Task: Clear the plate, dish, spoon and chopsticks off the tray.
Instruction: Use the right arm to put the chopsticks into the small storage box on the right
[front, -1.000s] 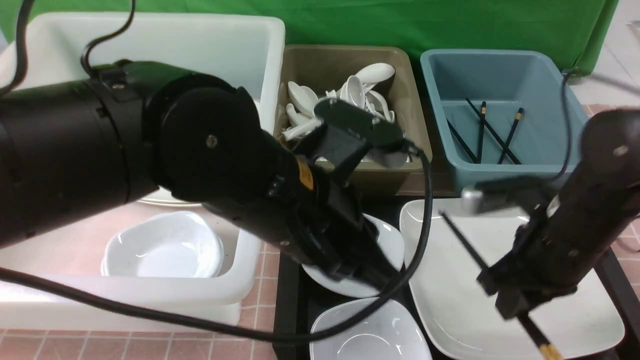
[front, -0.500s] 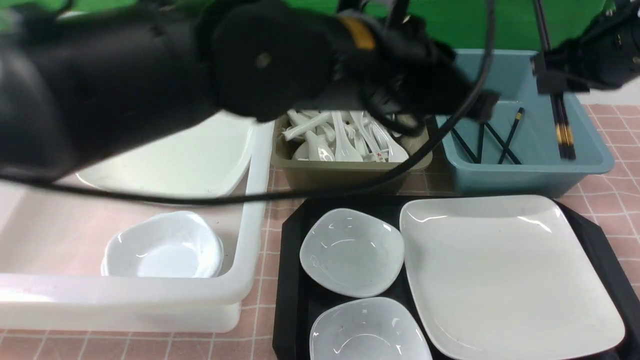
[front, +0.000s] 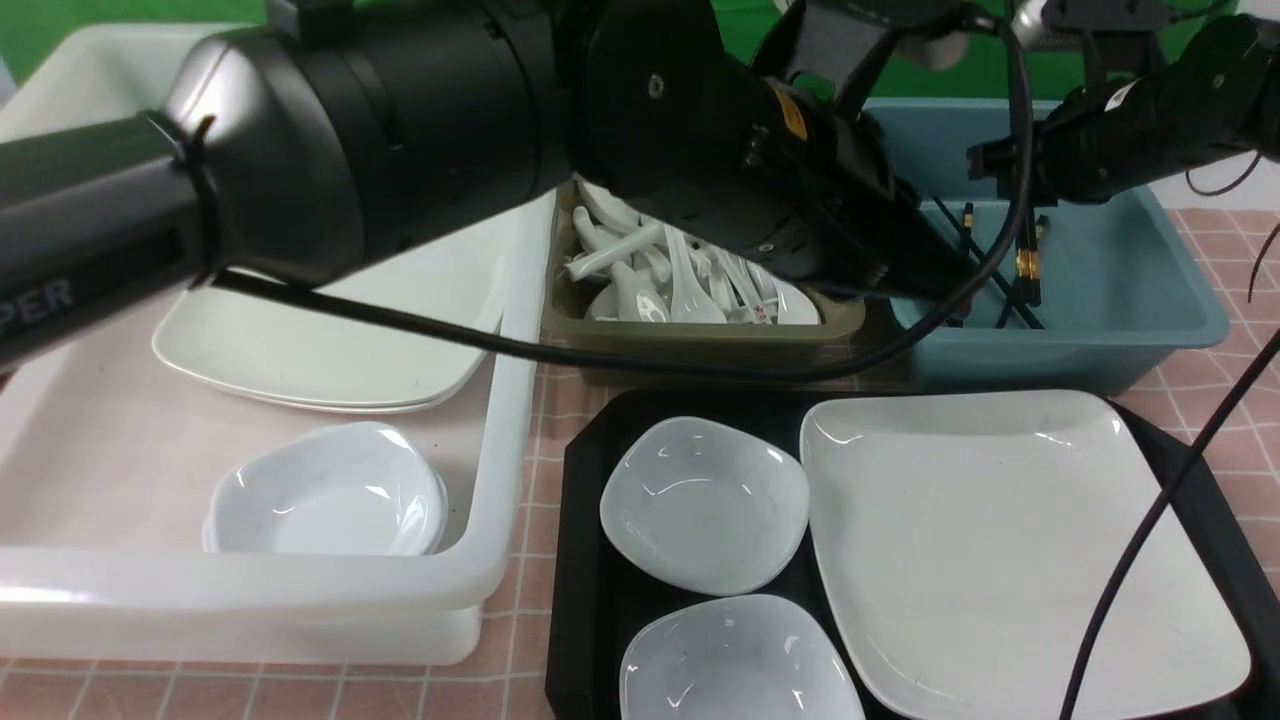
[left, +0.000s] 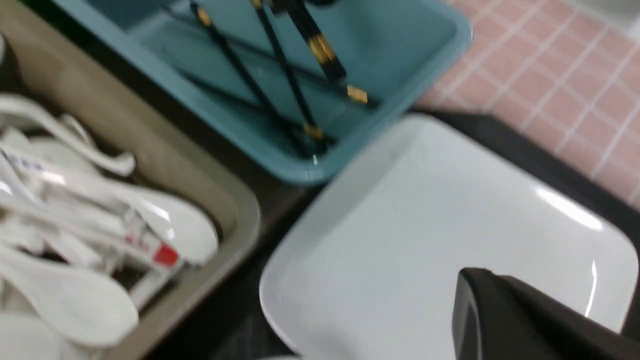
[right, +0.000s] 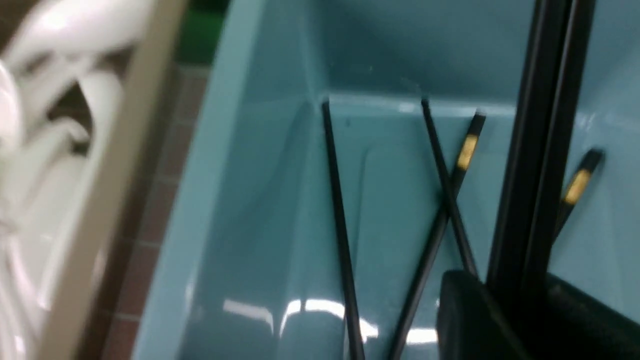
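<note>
Both arms had left the tray (front: 585, 560), where we saw the plate (front: 1000, 560) lying. Our right end effector (front: 1005, 165) gripped the chopsticks (front: 1027, 262) upright over the blue bin (front: 1150, 300). Our left end effector (front: 940, 285), clenched and empty, hung by the tan bin (front: 700, 340) holding the spoon (front: 762, 312).

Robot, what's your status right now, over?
Left gripper shut. Right gripper grips chopsticks, upright in the blue bin. Plate and two dishes on the tray, nothing on them.

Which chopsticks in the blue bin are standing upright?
The chopsticks between the right gripper's fingers: that pair stands upright, side by side, in the blue bin; the other chopsticks lie crossed at its bottom.
</note>
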